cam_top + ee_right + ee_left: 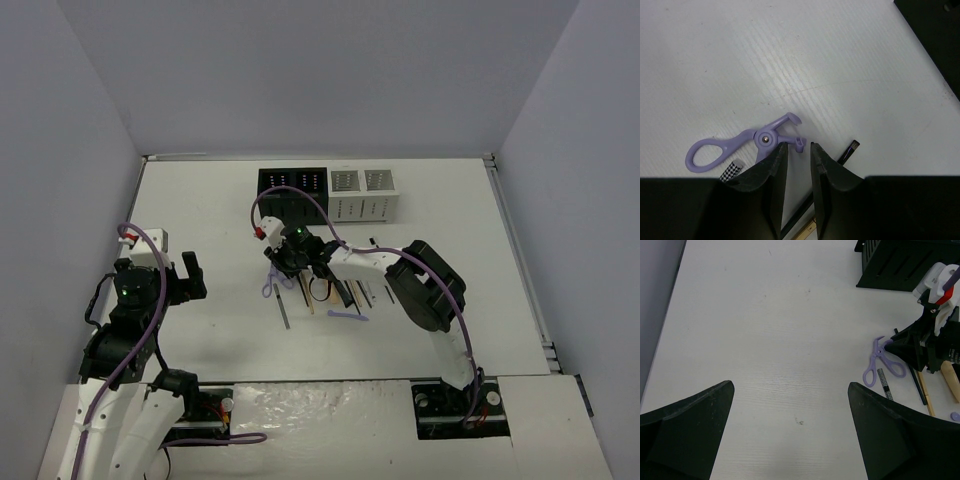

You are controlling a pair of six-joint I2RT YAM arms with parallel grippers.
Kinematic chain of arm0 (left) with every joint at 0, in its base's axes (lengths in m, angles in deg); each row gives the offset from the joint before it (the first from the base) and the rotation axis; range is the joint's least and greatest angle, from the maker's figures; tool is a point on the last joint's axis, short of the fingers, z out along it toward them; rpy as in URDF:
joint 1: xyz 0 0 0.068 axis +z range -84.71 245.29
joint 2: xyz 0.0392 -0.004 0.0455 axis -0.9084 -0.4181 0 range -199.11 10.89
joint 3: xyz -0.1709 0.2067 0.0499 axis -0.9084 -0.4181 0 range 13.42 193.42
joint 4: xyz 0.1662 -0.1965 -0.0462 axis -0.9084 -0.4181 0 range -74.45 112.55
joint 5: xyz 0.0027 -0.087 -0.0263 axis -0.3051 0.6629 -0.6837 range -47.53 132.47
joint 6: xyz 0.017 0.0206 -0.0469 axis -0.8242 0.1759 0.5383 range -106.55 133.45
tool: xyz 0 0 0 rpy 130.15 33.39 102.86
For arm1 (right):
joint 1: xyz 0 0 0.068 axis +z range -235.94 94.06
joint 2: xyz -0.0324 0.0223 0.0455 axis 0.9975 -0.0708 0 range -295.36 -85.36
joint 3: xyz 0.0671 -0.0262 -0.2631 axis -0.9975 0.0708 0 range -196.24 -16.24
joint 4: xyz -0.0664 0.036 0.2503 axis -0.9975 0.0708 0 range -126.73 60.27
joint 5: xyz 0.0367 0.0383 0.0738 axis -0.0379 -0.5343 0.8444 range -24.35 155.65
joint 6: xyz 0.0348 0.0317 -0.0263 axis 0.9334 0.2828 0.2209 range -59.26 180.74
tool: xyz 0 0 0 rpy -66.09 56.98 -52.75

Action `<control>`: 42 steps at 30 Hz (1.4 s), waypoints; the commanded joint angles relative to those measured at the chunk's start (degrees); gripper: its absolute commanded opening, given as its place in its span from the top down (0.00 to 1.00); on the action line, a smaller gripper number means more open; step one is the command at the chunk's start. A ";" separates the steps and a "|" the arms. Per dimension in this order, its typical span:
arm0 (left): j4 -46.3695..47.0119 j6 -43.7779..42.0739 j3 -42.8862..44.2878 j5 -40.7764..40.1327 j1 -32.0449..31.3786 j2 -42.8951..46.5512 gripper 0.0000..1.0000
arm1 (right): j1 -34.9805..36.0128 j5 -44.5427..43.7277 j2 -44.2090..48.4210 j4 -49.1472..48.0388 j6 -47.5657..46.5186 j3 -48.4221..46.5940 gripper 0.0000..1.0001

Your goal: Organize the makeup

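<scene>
Left pincer [790, 384] released over bare table [765, 315], well left of the lilac scissors [765, 139], which lie flat with handles near-left and head far-right, right pincer [799, 146] narrowly parted at the tip of their head.

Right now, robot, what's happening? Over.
Left gripper open, empty. Right gripper narrowly open, tips at lilac scissors. Scissors flat on table, ungrabbed. Black pencil close beside.
</scene>
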 commanded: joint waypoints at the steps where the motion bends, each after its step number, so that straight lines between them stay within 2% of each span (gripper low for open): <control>1: 3.38 0.54 1.29 0.39 0.31 -0.97 0.03 | -0.24 0.73 1.41 -3.97 0.21 -0.48 0.76; 6: 3.38 0.46 1.28 0.42 0.39 -1.10 0.03 | -0.21 1.52 1.86 -3.86 -0.13 -0.90 0.73; 33: 3.41 0.63 1.29 0.94 0.48 -2.15 0.03 | -0.12 3.05 5.26 -2.36 -1.79 -2.62 0.73; 42: 3.36 0.63 1.29 0.94 0.75 -1.99 0.03 | -0.12 3.07 3.35 -1.13 -2.14 -5.02 0.73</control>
